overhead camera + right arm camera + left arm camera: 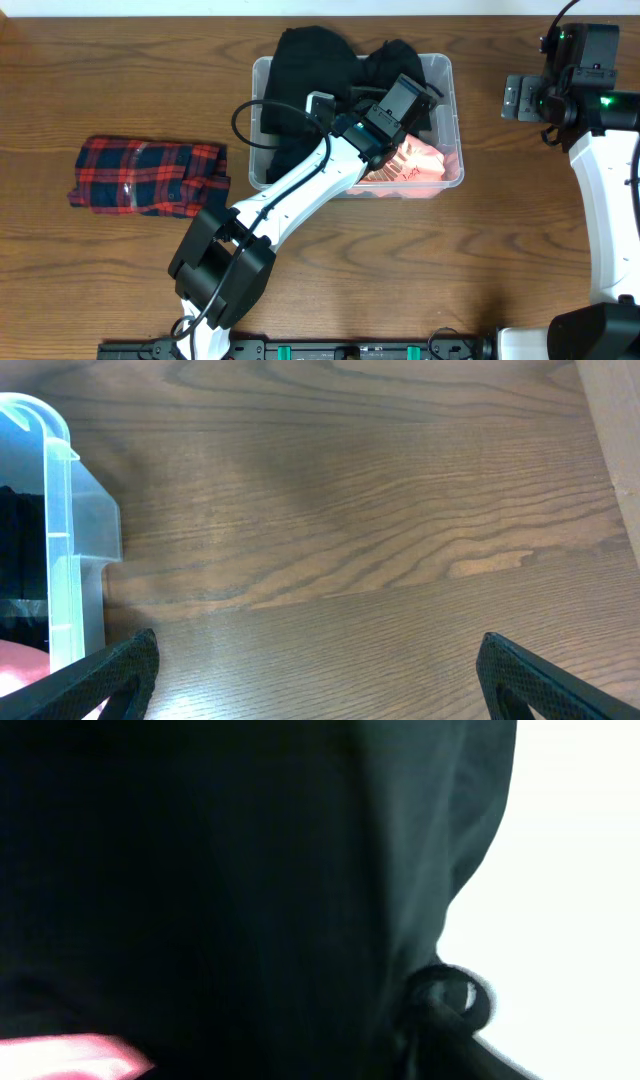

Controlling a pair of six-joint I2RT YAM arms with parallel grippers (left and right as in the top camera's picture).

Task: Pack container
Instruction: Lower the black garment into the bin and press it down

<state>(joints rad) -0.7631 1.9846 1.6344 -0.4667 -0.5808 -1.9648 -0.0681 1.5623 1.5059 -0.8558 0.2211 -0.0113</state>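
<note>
Your left gripper [428,98] was over the container [441,62], at the top of a black garment [310,55]. Its wrist camera saw almost only that dark cloth [200,870], so you could not tell whether the jaws were open or closed on it. A pink garment [425,165] lay in the container's near right corner, just beside the gripper, partly under the black one. The black garment filled the far side of the container and spilled over its far rim. Your right gripper [520,97] hovered over the bare table [100,80] to the right of the container, its fingers [120,670] spread wide and holding nothing. A folded red plaid shirt [150,177] lay well to the left of the container.
</note>
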